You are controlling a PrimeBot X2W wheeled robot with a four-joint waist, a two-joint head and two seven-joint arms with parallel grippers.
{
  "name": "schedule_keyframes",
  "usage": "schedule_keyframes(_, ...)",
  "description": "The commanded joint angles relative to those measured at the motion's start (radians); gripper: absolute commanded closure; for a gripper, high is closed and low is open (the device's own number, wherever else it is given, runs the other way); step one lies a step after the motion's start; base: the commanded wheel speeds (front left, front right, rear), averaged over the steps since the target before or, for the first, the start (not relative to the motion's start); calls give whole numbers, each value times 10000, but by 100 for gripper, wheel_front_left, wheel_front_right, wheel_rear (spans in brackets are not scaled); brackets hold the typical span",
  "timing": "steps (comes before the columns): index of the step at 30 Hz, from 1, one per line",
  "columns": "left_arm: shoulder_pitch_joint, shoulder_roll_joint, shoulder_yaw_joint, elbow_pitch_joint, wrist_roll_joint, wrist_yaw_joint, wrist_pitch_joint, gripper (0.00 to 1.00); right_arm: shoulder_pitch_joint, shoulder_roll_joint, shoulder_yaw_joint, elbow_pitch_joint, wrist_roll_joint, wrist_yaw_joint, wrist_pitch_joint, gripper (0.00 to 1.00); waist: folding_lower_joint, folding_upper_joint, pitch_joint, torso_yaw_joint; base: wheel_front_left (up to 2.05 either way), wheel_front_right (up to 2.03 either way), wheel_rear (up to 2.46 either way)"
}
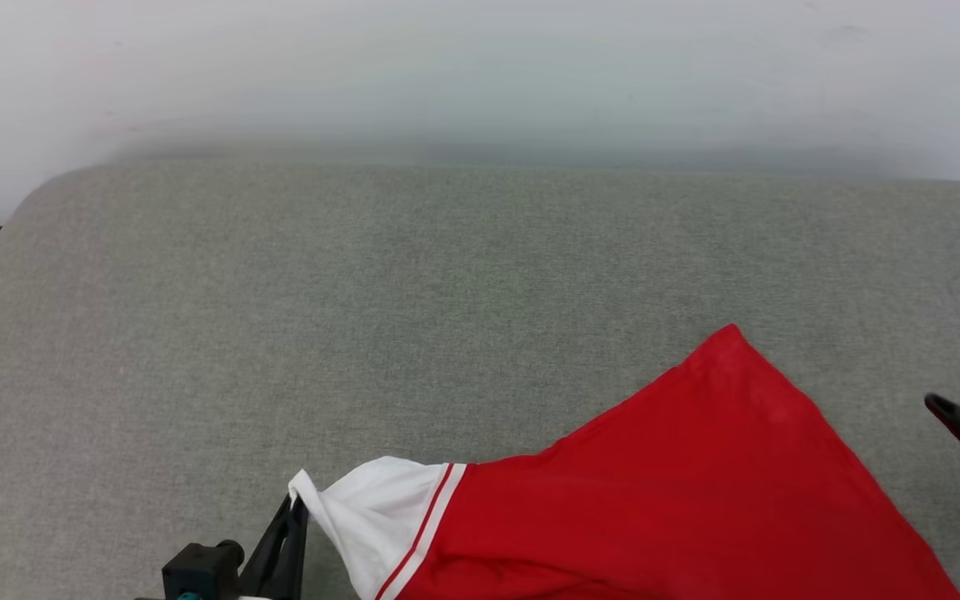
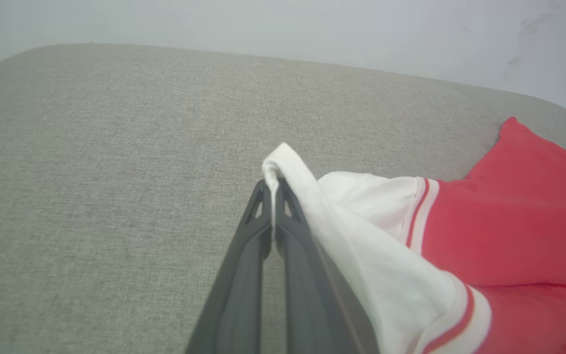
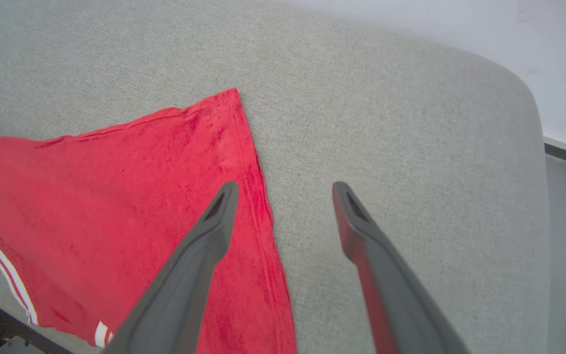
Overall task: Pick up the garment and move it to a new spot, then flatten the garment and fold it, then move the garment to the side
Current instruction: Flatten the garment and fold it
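Currently left fingers (image 2: pixel 256 221) pinch white sleeve of garment (image 1: pixel 697 467); right fingers (image 3: pixel 214 231) released, red hem edge between them.

No text, numbers, labels or brand marks readable, garment (image 1: pixel 697 467) showing plain red cloth, white sleeve, striped trim

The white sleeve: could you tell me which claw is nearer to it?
Left. The left claw is shut on the edge of the white sleeve; the right claw stands open by the red hem of the shirt, away from that sleeve.
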Motion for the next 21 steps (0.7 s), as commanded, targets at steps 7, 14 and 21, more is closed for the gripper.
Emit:
schedule_keyframes(7, -516, -164, -350, -257, 219, -16, -14, 100, -2038, 371, 941, -127, -434, -8, 1065, 0, 0, -1, 733, 585, 0, 0, 0)
schedule_keyframes(14, -1194, -459, -702, -251, 367, -134, -92, 100, -3927, 422, 2356, 955, -757, -8, 2388, 0, 0, -1, 1494, 1290, 0, 0, 0)
schedule_keyframes(21, -1738, -717, -950, -274, 507, -204, -154, 100, -5375, 233, 3723, 2312, -1088, -10, 3007, 0, 0, -1, 2229, 1847, 0, 0, 0)
